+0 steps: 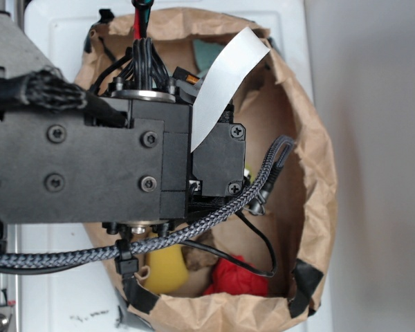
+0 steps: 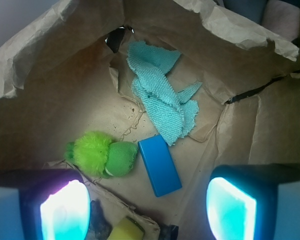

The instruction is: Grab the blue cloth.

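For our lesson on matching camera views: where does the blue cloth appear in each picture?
Exterior: a dark teal scrap at top centre may be it; the arm hides the rest.
Wrist: blue cloth lies upper centre, above the blue block.
Shared landmark: the brown paper bag walls.

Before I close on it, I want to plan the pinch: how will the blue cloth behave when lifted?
The blue cloth lies crumpled and folded on the paper bag floor, so it is probably floppy and will drape from whichever fold gets pinched. Its nubby terry weave likely grips well rather than slipping. It looks light, and a ragged edge near the blue block may trail behind.
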Controlling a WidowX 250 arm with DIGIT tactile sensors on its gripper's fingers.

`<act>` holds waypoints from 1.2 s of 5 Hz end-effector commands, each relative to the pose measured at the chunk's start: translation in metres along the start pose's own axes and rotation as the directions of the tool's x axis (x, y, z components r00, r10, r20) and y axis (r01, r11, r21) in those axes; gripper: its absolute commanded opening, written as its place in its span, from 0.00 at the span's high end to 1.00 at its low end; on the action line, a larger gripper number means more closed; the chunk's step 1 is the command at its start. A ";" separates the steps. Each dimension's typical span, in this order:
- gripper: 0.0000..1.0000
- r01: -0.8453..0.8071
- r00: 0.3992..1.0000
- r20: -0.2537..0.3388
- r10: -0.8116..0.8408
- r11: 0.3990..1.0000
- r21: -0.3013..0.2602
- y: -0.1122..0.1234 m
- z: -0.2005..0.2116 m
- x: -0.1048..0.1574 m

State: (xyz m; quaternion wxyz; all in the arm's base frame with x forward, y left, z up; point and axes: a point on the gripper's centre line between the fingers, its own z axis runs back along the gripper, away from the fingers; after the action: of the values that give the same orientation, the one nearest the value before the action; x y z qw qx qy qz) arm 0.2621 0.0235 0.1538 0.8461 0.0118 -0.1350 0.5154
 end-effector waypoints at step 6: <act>0.00 -0.247 0.959 0.138 0.249 0.969 -0.032 -0.009 -0.032 0.019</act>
State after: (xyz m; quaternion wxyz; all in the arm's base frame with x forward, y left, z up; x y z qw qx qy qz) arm 0.2871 0.0349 0.1158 0.7702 0.0371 -0.1772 0.6116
